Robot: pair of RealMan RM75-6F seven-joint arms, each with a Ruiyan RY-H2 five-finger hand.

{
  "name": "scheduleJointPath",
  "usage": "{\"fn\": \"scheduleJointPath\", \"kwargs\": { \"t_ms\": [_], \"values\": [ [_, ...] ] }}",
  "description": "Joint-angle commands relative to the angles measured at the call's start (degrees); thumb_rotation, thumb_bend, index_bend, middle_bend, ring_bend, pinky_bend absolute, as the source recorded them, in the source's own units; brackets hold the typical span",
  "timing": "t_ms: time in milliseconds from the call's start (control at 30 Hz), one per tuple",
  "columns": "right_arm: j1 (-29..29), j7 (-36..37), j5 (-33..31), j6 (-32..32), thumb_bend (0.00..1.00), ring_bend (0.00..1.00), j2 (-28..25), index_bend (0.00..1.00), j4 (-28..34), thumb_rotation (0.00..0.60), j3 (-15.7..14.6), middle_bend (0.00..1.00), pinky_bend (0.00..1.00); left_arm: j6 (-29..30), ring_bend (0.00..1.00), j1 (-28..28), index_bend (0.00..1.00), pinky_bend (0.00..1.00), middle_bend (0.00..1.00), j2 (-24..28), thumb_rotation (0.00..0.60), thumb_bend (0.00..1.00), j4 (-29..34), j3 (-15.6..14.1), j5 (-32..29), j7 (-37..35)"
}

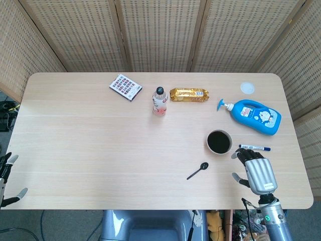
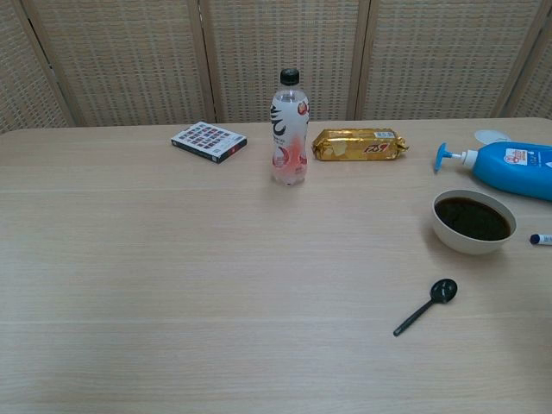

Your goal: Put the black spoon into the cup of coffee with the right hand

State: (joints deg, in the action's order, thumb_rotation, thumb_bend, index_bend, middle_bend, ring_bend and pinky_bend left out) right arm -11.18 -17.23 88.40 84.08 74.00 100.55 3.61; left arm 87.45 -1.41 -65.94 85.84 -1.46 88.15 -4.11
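- The white round cup of coffee [image 1: 219,141] stands on the light wooden tabletop [image 1: 100,150], on its right part, and it is filled with dark coffee almost up to the rim.
- The small black plastic spoon [image 1: 198,170] lies flat on the tabletop, near the cup on its front left side and not touching it; its bowl points toward the cup.
- The grey right hand [image 1: 255,170] hovers at the front right edge of the tabletop, beside the cup; its fingers are apart and it holds nothing.
- The left hand [image 1: 7,181] shows only partly at the left border of the head view, and its fingers stand wide open.
- A blue pump bottle with a white label [image 1: 255,116] lies on its side behind the cup.
- A clear plastic drink bottle with a black cap [image 2: 290,129] stands upright near the back; its contents are not clear to see.
- A golden snack packet [image 1: 189,95] lies just beside this bottle.
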Motion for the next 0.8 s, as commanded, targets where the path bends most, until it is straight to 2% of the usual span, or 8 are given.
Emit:
{"fn": "scheduleJointPath", "kwargs": {
  "t_ms": [33,400,633,733,800],
  "values": [
    [0.03,0.37,-0.01,-0.17,0.14,0.38,-0.18,0.46,0.09,0.600,0.00,0.44,0.50,-0.04,0.00,0.04,0.00,0.00,0.00,0.02,0.600,0.23,0.08,-0.04,0.06,0.10],
    [-1.19,1.19,1.93,-1.12,0.14,0.38,-0.67,0.46,0.92,0.600,0.58,0.44,0.46,-0.07,0.00,0.09,0.00,0.00,0.00,0.23,0.600,0.23,0.29,-0.03,0.01,0.51],
    [-4.71,0.18,2.62,-5.68,0.14,0.38,-1.13,0.46,2.60,0.600,1.72,0.47,0.47,-0.21,0.00,0.26,0.00,0.00,0.00,0.50,0.600,0.23,0.24,0.26,-0.37,0.69],
    [-6.23,-0.61,2.54,-7.90,0.15,0.43,-1.22,0.46,3.06,0.600,2.08,0.52,0.56,-0.33,0.00,0.32,0.00,0.00,0.00,0.56,0.600,0.23,0.25,0.25,-0.39,0.84],
    [-7.83,-1.91,2.16,-10.34,0.15,0.52,-1.27,0.46,3.51,0.600,2.45,0.56,0.66,-0.56,0.00,0.41,0.00,0.00,0.00,0.55,0.600,0.23,0.25,0.26,-0.51,0.93]
  ]
}}
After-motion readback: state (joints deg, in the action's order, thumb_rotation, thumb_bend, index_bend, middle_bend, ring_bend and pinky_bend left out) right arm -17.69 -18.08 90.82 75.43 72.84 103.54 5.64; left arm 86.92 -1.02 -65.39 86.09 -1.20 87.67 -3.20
